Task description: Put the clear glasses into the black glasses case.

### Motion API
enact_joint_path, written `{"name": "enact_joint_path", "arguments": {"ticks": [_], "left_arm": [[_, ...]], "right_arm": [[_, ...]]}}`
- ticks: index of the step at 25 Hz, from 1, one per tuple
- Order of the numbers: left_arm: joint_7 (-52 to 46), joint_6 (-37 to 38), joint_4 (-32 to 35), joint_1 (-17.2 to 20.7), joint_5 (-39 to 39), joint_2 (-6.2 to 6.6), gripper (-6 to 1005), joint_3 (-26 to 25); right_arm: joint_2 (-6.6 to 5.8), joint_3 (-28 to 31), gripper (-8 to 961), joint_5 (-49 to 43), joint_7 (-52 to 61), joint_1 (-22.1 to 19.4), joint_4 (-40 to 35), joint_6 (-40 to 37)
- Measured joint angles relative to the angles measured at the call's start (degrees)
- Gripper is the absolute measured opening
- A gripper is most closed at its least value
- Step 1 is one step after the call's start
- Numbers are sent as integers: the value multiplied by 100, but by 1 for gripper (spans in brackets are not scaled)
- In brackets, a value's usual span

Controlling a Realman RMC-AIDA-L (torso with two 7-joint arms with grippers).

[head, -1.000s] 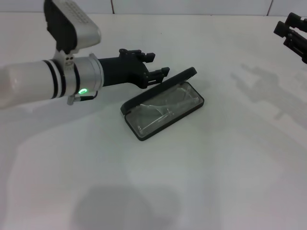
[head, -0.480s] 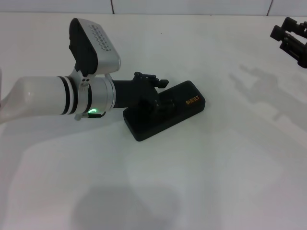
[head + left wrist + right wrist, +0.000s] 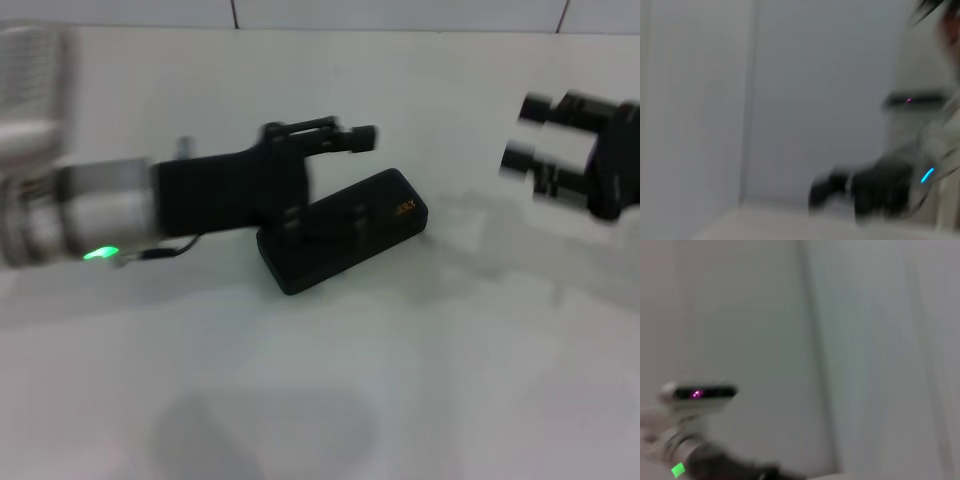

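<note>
The black glasses case (image 3: pixel 345 229), a single hard rectangular box with rounded corners and small orange lettering on its lid, lies closed near the middle of the white table (image 3: pixel 400 380), so the clear glasses cannot be seen. The left gripper (image 3: pixel 330 135) hovers just above the case's far-left edge, open, and the right gripper (image 3: pixel 545 150) hangs far right, about half open. The wrist views show only blurred wall and the opposite arm.
</note>
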Motion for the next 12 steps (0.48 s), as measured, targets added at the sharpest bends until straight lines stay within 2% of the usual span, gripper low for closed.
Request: {"name": "enact_joint_path", "arguments": {"ticks": [3, 6, 9, 11, 12], "left_arm": [[427, 853, -31, 245, 21, 49, 719, -382], [627, 1144, -9, 446, 24, 45, 731, -518], [673, 1157, -31, 516, 71, 41, 825, -551], [702, 1157, -71, 553, 101, 64, 888, -551], [714, 1157, -86, 580, 114, 79, 888, -552]], "right_arm": [[-53, 1, 536, -372, -26, 48, -109, -572], [-46, -7, 639, -556, -102, 90, -116, -764], [94, -17, 754, -806, -333, 177, -97, -787], [196, -19, 787, -947, -427, 239, -97, -723], [231, -21, 804, -998, -471, 271, -94, -686]]}}
